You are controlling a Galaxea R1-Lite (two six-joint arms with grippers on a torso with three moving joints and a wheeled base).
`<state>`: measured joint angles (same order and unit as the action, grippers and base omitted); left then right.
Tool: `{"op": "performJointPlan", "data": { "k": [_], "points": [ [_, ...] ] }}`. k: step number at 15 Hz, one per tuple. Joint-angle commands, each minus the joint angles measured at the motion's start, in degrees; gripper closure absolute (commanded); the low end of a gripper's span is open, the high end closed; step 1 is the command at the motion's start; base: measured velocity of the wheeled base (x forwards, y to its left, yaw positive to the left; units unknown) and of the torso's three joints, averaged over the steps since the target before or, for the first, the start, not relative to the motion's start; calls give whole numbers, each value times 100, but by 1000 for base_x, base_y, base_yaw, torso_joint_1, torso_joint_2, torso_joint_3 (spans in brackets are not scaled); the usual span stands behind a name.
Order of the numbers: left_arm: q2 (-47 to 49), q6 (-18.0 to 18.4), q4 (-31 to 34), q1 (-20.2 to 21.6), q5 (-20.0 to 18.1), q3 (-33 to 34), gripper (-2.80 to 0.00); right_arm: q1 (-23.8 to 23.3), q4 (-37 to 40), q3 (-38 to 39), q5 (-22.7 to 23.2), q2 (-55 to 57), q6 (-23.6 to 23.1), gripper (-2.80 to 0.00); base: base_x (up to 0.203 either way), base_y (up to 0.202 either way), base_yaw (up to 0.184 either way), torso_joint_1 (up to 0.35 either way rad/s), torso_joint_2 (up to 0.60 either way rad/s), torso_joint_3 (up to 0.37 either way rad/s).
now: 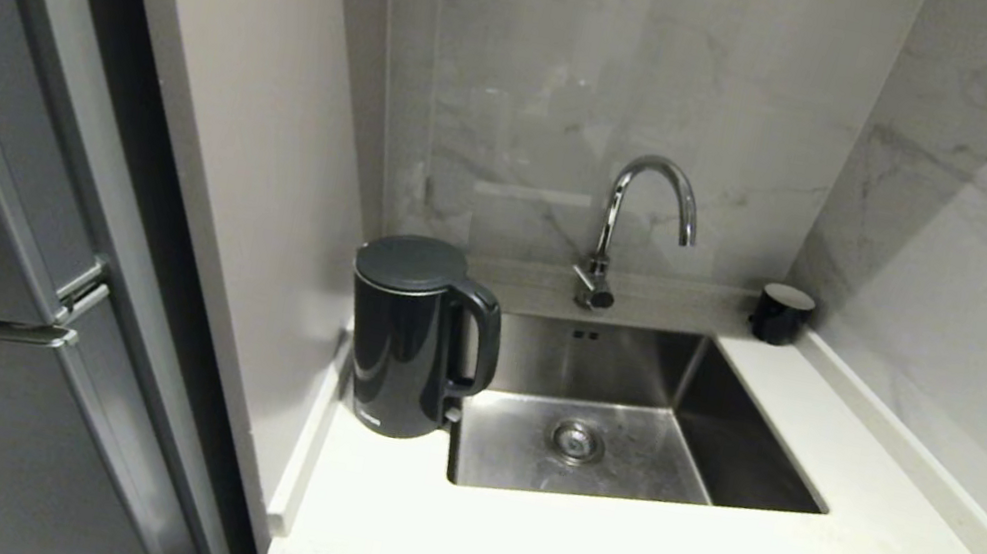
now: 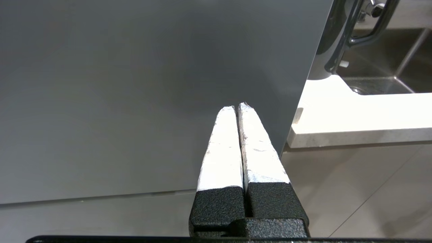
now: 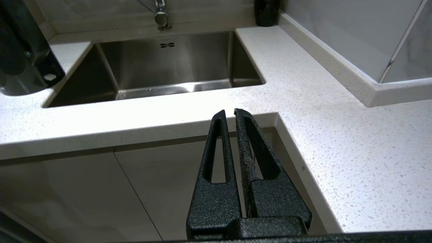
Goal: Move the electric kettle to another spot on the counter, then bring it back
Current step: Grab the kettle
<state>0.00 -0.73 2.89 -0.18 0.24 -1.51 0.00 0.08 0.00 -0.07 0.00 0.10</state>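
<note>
- We see the electric kettle (image 1: 407, 338), tall, glossy and black, standing upright with its flat lid closed; its loop handle points toward the sink.
- We see the counter (image 1: 570, 534), white and faintly speckled; the kettle stands on its left end, beside the side wall.

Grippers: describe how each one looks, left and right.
The left gripper has two tapered fingers wrapped in silvery-white tape above black textured bases. The right gripper is all black and rough-textured, each finger with a long open slot.
</note>
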Motion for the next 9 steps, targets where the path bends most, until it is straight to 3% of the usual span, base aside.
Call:
{"op": "performJointPlan", "data": {
  "k": [1,9],
  "points": [
    [9,-6,1,1,2,-1,0,0,1,0,-1,0,-10,0,0,0,0,144,-338,-206],
    [9,-6,1,1,2,1,0,0,0,0,7,0,-36,0,0,0,0,138,-337,-196]
  ]
}}
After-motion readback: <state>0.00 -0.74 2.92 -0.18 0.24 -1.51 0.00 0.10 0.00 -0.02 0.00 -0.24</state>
